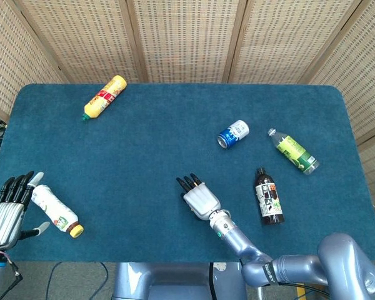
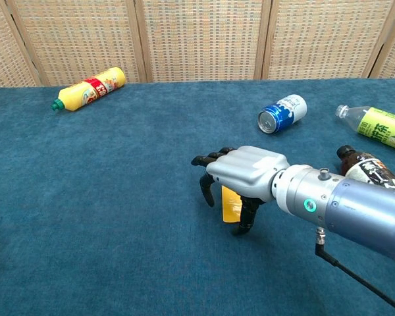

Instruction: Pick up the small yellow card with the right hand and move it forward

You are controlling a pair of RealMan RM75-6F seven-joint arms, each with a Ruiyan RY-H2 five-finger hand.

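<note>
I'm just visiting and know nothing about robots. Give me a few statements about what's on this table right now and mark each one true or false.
1. The right hand is directly over the small yellow card. True.
2. The blue can stands upright. False: it lies on its side.
3. The yellow bottle lies near the table's far left corner. True.
4. The left hand holds the dark bottle. False: that bottle lies alone on the right; the left hand is beside the white bottle.
5. The card has been carried past the blue can. False: it sits nearer the robot than the can.
</note>
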